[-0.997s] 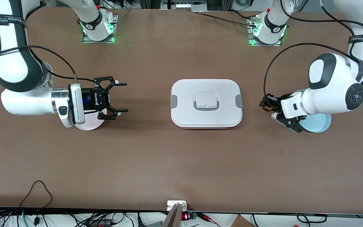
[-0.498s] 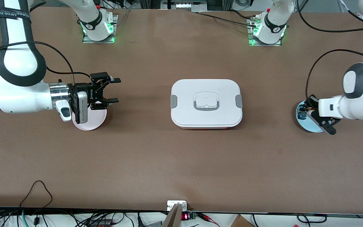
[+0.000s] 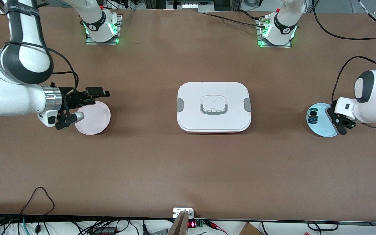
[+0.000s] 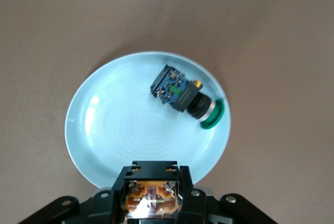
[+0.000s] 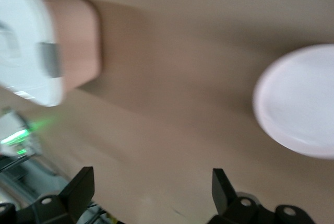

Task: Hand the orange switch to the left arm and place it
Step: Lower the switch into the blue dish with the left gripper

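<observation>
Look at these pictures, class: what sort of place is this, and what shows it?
Most likely a robotics lab or test bench. Two white arms are bolted to a brown table, cables and electronics line its edge, and the props look staged: a white box in the middle, a pink plate and a blue plate at either end.

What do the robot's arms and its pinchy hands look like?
Both arms are chunky white tubes with dark grey joints and black cables looping along them. The right arm has a shiny silver ring at its wrist. The left gripper and right gripper are black with thin fingers. Green lights glow at both bases.
</observation>
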Controlling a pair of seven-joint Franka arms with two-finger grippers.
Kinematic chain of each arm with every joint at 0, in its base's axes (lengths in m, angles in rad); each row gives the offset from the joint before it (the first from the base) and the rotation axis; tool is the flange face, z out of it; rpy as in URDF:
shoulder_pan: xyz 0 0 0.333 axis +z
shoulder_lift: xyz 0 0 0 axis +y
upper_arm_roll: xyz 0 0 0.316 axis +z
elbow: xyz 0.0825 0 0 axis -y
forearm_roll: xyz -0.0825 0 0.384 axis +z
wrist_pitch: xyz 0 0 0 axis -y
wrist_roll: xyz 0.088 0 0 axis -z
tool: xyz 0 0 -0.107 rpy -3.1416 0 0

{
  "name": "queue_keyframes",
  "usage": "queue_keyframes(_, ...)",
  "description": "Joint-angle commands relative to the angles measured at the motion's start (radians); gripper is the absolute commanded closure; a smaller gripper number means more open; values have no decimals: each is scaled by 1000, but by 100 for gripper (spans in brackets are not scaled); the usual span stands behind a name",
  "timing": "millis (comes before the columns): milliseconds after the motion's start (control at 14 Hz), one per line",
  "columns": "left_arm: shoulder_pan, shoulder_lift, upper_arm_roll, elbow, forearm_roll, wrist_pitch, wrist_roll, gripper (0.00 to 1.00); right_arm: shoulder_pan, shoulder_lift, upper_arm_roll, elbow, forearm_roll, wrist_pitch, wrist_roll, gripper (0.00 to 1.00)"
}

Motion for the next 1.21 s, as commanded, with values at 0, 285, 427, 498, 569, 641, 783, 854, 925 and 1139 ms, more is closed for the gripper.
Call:
queue_keyframes(0,104,14,-21,-97,28,204,165,81,-2,-11,7,37,-243,-19,64,0)
queue_keyframes(285,109,51,-18,-125,30,286,253,80,-14,-24,3,137,-468,-111,52,0)
queue_keyframes(427,109,63,-18,-123,30,302,294,80,-72,-44,1,189,-474,-101,65,0)
queue_keyframes(498,111,73,-20,-122,30,314,314,80,-112,-46,3,206,-470,-100,72,0)
queue_keyframes(569,120,88,-20,-117,30,316,317,79,-149,-55,4,209,-448,-97,99,0)
queue_keyframes(641,120,88,-20,-116,30,316,317,77,-194,-69,7,209,-389,-94,124,0)
queue_keyframes(783,115,91,-21,-111,30,317,313,47,-230,-84,7,208,-358,-97,138,0)
queue_keyframes(854,118,91,-21,-110,30,317,316,0,-224,-87,7,203,-364,-99,138,0)
queue_keyframes(925,118,88,-23,-110,28,316,311,0,-212,-98,7,188,-367,-94,141,0)
queue_keyframes(1139,117,65,-31,-108,28,306,305,0,-177,-185,9,62,-385,-4,130,0)
